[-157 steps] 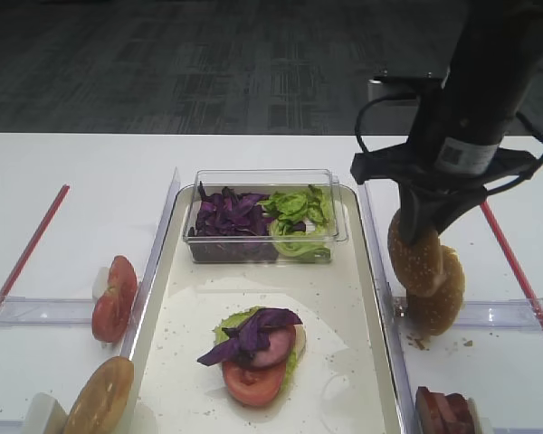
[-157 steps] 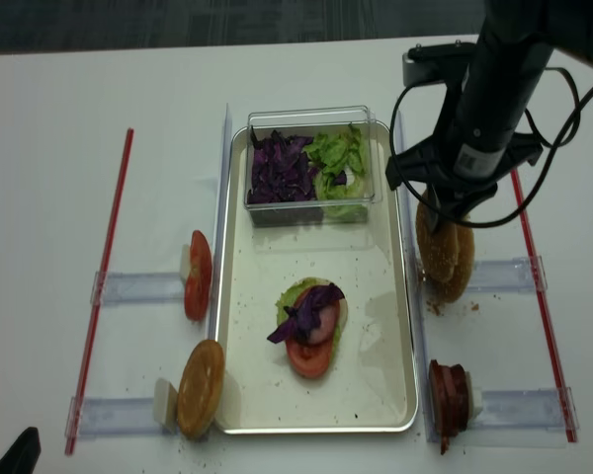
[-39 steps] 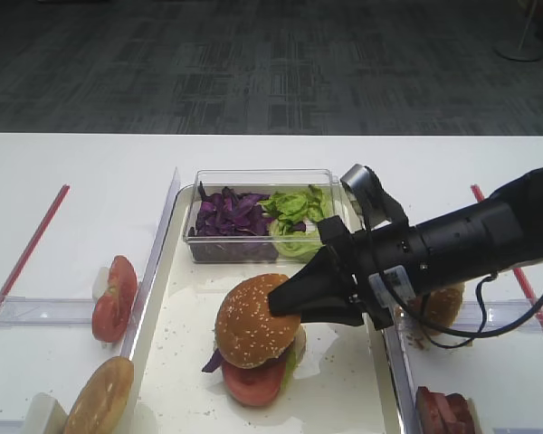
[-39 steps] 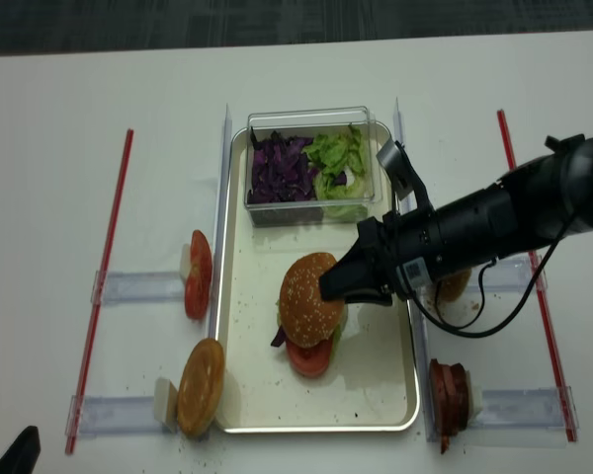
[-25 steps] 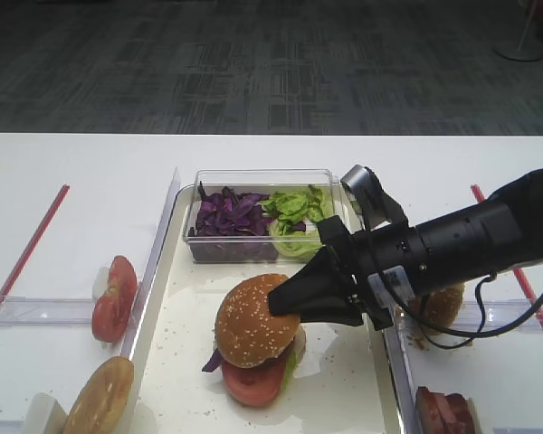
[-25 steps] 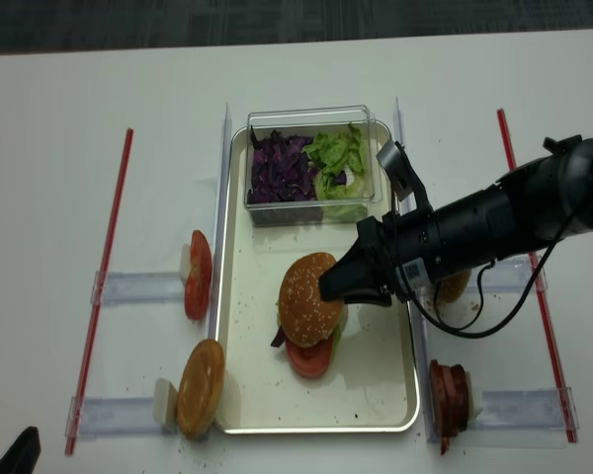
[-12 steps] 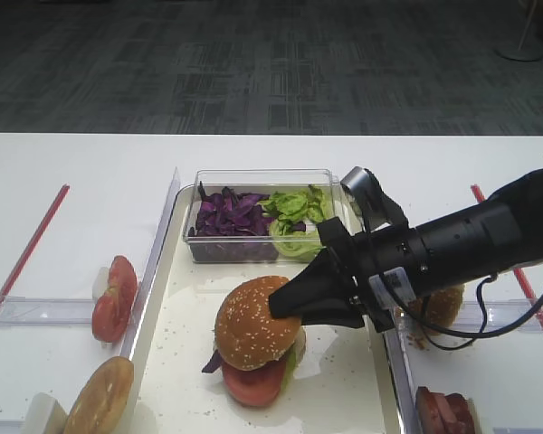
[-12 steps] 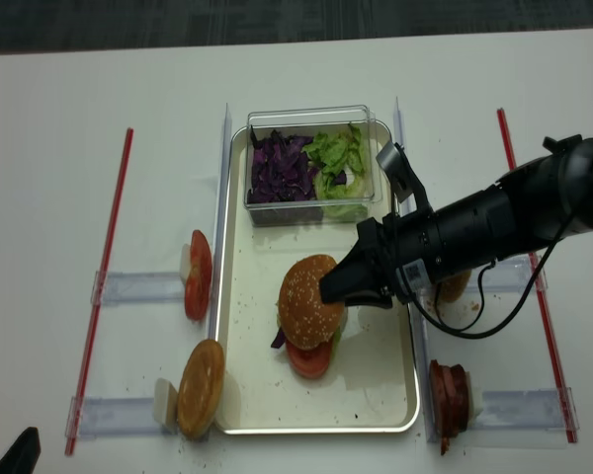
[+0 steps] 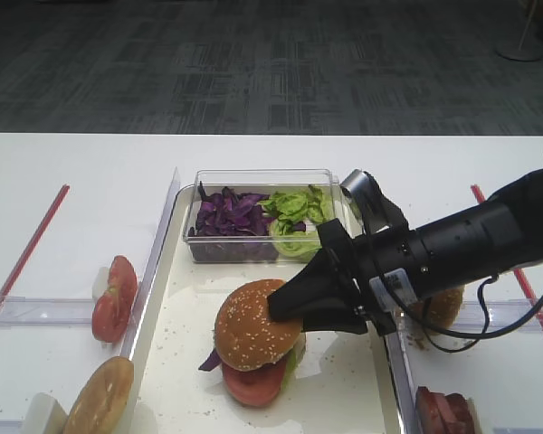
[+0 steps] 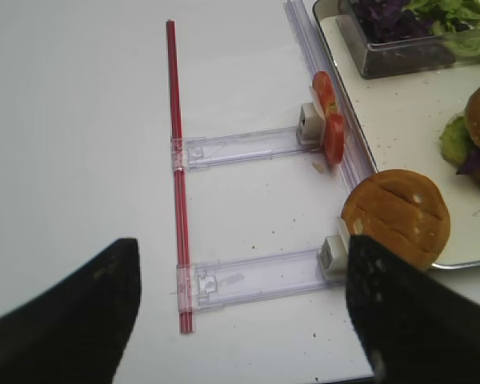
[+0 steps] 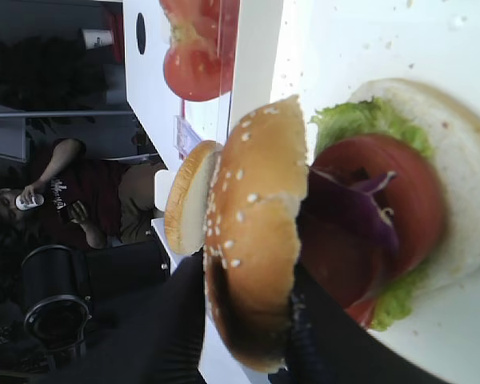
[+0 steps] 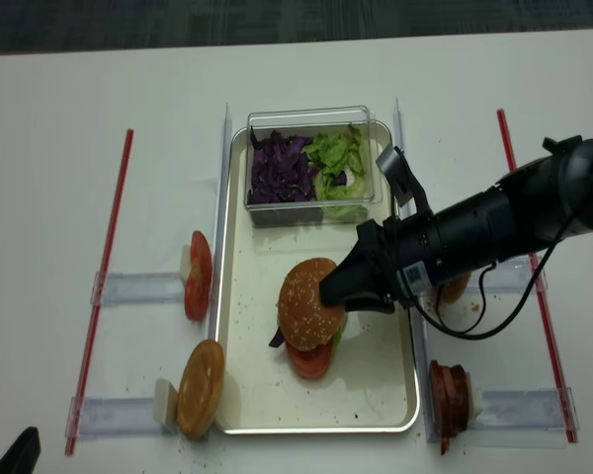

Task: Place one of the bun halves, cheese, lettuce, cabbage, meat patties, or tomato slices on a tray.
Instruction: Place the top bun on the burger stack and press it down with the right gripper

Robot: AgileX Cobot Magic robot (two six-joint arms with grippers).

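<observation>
The sesame bun half [image 9: 252,327] lies tilted on a stack in the middle of the cream tray [image 9: 344,384]. That stack shows a tomato slice [image 9: 249,387], purple cabbage [image 9: 210,362] and lettuce [image 9: 294,355]. My right gripper [image 9: 285,312] reaches in from the right, opening at the bun's right edge. In the right wrist view the bun [image 11: 256,208] sits between both black fingers [image 11: 184,312], above tomato [image 11: 408,200], cabbage [image 11: 348,212] and lettuce [image 11: 352,120]. My left gripper [image 10: 240,320] hangs open over bare table left of the tray, nothing between its fingers.
A clear box [image 9: 262,176] at the tray's far end holds cabbage [image 9: 224,215] and lettuce [image 9: 294,215]. Tomato slices [image 9: 114,298] and a smooth bun [image 9: 100,398] stand in holders on the left. Another bun [image 9: 439,307] and meat patties [image 9: 443,411] stand on the right. Red strips [image 9: 23,258] mark the sides.
The right gripper has sunk a little, and the bun half it held on the right now sits tilted on the stack. The left arm has not moved.
</observation>
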